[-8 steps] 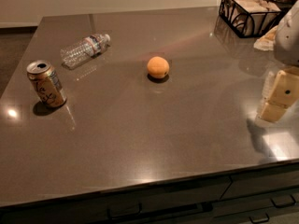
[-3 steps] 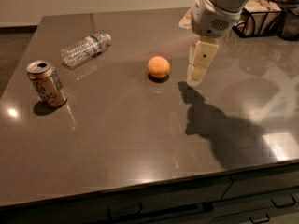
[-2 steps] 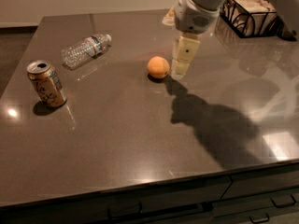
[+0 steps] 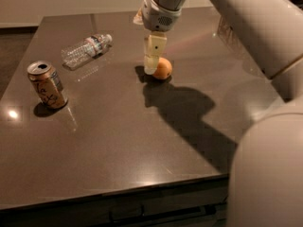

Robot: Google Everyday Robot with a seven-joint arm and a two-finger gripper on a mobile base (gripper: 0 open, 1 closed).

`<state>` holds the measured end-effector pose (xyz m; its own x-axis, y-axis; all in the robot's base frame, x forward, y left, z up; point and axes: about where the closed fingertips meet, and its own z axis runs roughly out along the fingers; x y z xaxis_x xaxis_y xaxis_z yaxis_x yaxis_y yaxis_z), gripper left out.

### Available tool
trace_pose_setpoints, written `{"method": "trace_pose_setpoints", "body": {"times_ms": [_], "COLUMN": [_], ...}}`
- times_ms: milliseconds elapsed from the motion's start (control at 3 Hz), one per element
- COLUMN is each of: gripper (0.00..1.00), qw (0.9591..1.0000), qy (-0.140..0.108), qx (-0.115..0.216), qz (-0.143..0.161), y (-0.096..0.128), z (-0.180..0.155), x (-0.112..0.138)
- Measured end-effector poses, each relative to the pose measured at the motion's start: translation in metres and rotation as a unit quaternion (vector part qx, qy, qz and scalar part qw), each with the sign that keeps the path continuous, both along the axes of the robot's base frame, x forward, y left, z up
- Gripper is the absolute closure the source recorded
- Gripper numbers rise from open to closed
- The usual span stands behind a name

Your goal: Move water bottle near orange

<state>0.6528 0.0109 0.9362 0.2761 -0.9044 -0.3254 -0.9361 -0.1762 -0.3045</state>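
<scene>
The water bottle [image 4: 86,49] lies on its side at the back left of the dark table [image 4: 118,141], white cap toward the right. The orange [image 4: 163,69] sits near the table's middle, partly covered by my gripper. My gripper [image 4: 153,58] hangs from the arm above the table, right in front of the orange's left side and well to the right of the bottle. It holds nothing that I can see.
A gold-tan soda can [image 4: 46,84] stands upright at the left of the table. My arm [image 4: 255,27] crosses the upper right of the view and its body fills the lower right corner. The table's front edge runs along the bottom.
My gripper has moved left across the table, from right of the orange to just over its left side. The bottle, orange and can have not moved.
</scene>
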Motion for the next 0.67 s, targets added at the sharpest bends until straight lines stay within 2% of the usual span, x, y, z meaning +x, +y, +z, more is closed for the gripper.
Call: {"method": "trace_pose_setpoints", "body": {"times_ms": [667], "gripper": [0.00], "qw": [0.9987], "qy": [-0.014], "qx": [-0.014], "qz": [0.047], "y": [0.077], "z": [-0.026], "x": [0.040]}}
